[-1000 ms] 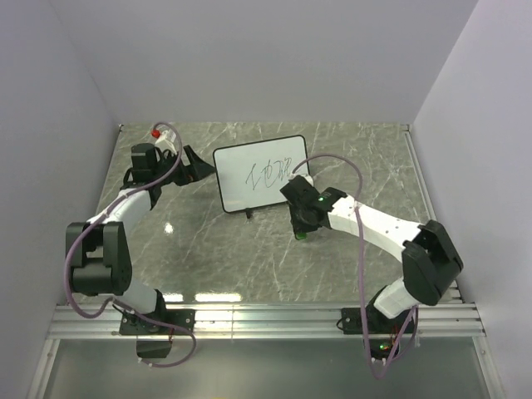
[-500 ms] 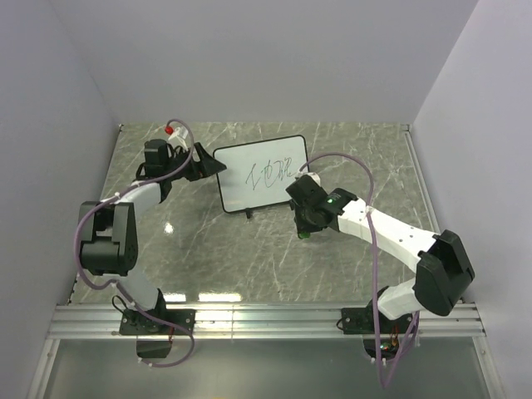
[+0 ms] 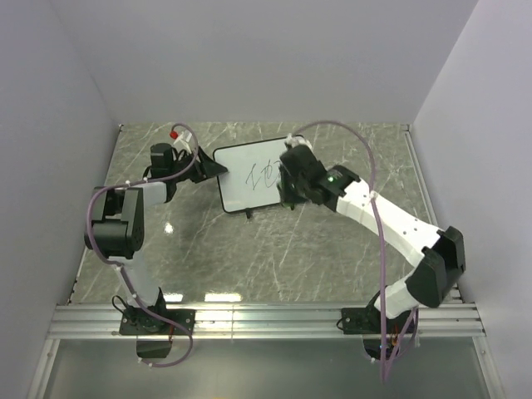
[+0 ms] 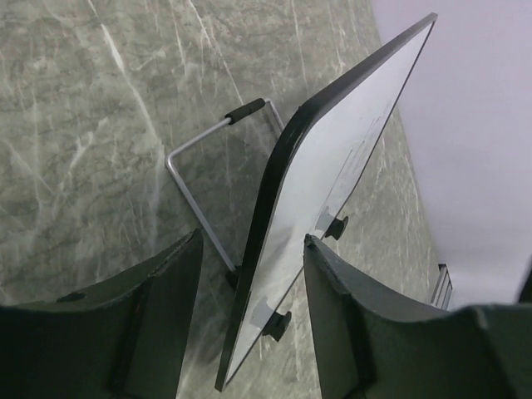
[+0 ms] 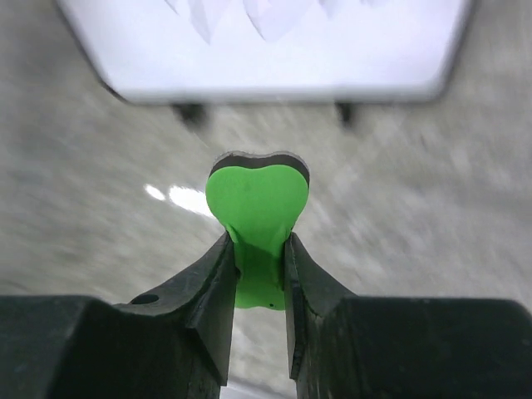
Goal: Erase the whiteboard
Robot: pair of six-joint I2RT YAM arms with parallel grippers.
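The whiteboard (image 3: 249, 179) stands at the far middle of the marble-patterned table (image 3: 249, 258), propped upright and leaning back a little, its face turned towards the arm bases. Dark handwriting (image 3: 264, 174) sits across the middle of its white surface. From my left wrist view I see the whiteboard (image 4: 332, 187) edge-on, its thin black frame running up the picture, with a bent wire stand (image 4: 195, 195) behind it resting on the tabletop. The left gripper (image 3: 209, 166) sits at the board's left edge, and in the wrist view the left gripper (image 4: 249, 249) straddles that edge: one finger (image 4: 166, 291) is behind the board with a plain gap to the frame, and the other finger (image 4: 332, 299) is close against the white face, so I read the claw as released and not clenched on the board. The right gripper (image 3: 285, 198) hovers over the right part of the board, hiding some of it from above. In the right wrist view the right gripper (image 5: 258, 249) is clenched on a green eraser (image 5: 258, 204), whose rounded end sticks out past the fingertips. Beyond it the whiteboard (image 5: 266, 50) shows its lower edge and two small black feet (image 5: 189, 112); this picture is blurred. The eraser does not touch the board. A purple cable (image 3: 366, 179) loops over the right arm.
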